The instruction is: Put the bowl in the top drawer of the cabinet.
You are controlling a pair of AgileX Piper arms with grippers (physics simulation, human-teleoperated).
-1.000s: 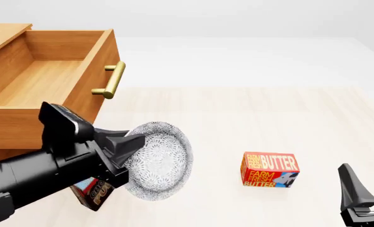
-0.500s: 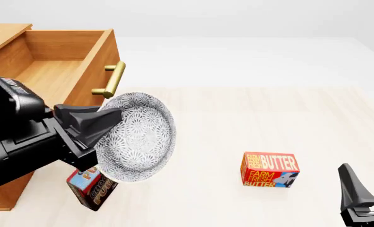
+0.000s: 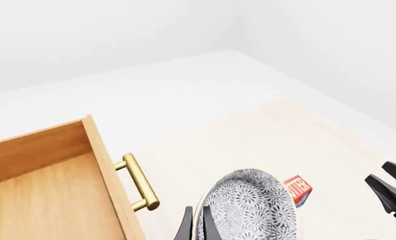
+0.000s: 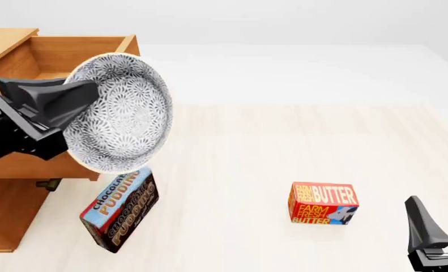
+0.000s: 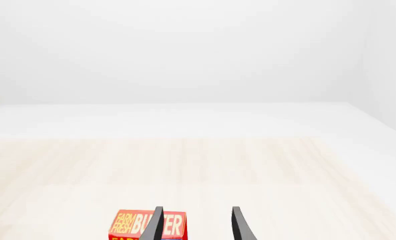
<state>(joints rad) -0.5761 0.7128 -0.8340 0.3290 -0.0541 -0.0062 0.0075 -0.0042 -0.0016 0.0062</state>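
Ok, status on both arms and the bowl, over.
Left gripper shut on the bowl, held tilted, airborne by the open top drawer. Right gripper open, idle near the butter box. Drawer path looks clear.

The bowl (image 4: pixel 118 113) hides the drawer (image 4: pixel 58 54) handle in the front view. The cabinet (image 4: pixel 4 209) runs off the left edge. The right claw (image 4: pixel 435 238) is cut off at the bottom corner.
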